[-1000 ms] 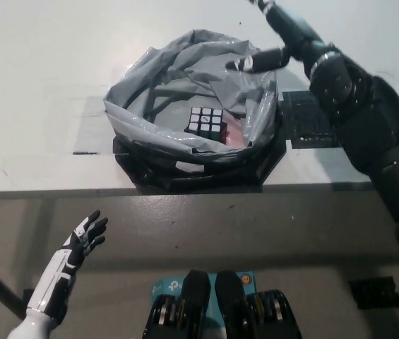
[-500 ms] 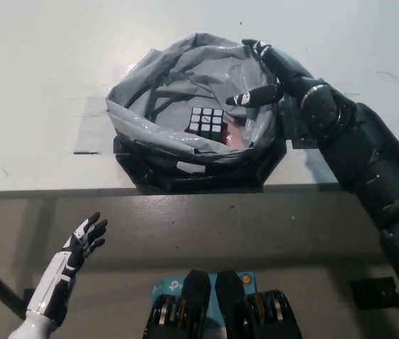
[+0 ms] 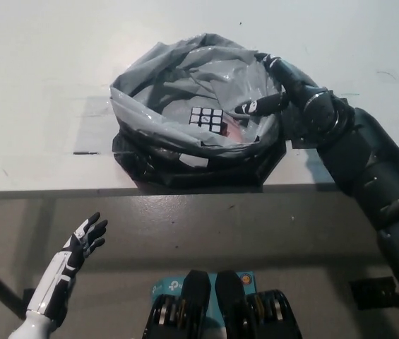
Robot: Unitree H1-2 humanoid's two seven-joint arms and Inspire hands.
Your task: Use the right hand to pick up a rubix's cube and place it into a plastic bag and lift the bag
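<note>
**A:** Where does the rubix's cube (image 3: 207,119) lie?

**B:** Inside the plastic bag (image 3: 158,87), on its floor, a little right of the middle. Its top face of white squares with dark lines between them faces the camera. A reddish patch shows through the plastic just to its right.

**A:** And the bag itself?

**B:** Grey, crumpled, its mouth wide open and rolled into a rough ring. It stands on a black base (image 3: 135,164) near the front edge of the white table (image 3: 37,63) (the base juts out beneath the bag at the front and on both sides).

**A:** What is the right hand (image 3: 278,86) doing?

**B:** The black arm comes in from the lower right and crosses the table edge. The hand sits at the bag's right rim: one finger points in over the mouth toward the cube, its tip near the cube but apart from it, and the others lie along the rim's far right side. The fingers are spread with the rim between them. Whether they actually pinch the plastic cannot be told from this angle.

**A:** Is it touching the cube?

**B:** No, there is clear bag floor between the fingertip and the cube.

**A:** The other hand?

**B:** The white left hand (image 3: 86,240) rests at the lower left, below the table edge and well apart from the bag, fingers apart and holding nothing.
</note>
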